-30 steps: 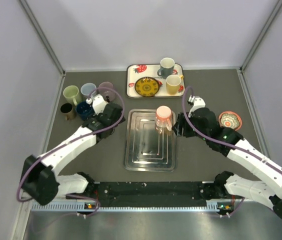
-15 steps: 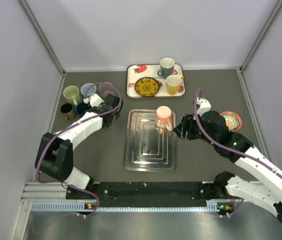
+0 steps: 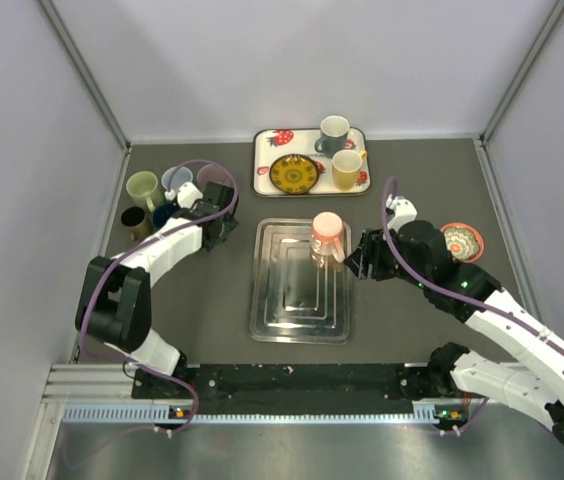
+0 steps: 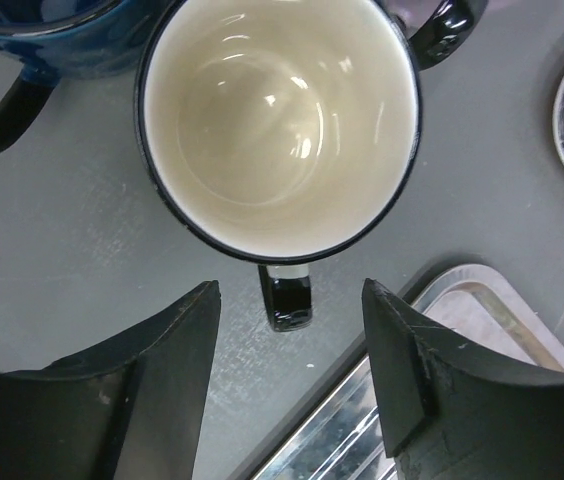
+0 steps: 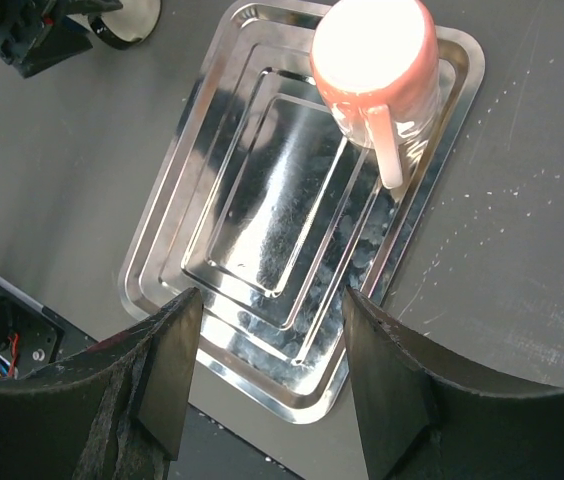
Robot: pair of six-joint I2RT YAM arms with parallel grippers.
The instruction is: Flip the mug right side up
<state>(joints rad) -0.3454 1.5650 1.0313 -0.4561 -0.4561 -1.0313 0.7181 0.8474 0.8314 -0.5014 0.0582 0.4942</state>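
- One mug [image 3: 328,232] on the table shows its flat base to the ceiling: the pink one, standing mouth-down on the far right corner of the metal tray [image 3: 300,320]. But I judge the cream-lined one on its side at the left gripper the task's mug, and it has not yet been turned.
- Nothing of the turn itself is done: the grasp, the lift, the flip and the setting down are all left.
- Nearest to the pink mug is the right gripper [image 3: 360,255], just beside the tray's right edge, its jaws apart and holding nothing, clear of the mug.
- Its wrist view adds what the overhead view blurs: the mug [image 5: 376,62] has its handle pointing toward the right gripper [image 5: 270,300], and the wall below the pink base looks glassy.
- Farther off, the left gripper [image 3: 224,222] sits by the cluster of mugs [image 3: 142,188] at the left, well apart from the pink one.
- Only its wrist view shows the left gripper [image 4: 290,290] with jaws apart above a cream-lined mug [image 4: 277,120] lying on its side, whose dark handle points into the gap, ungripped.
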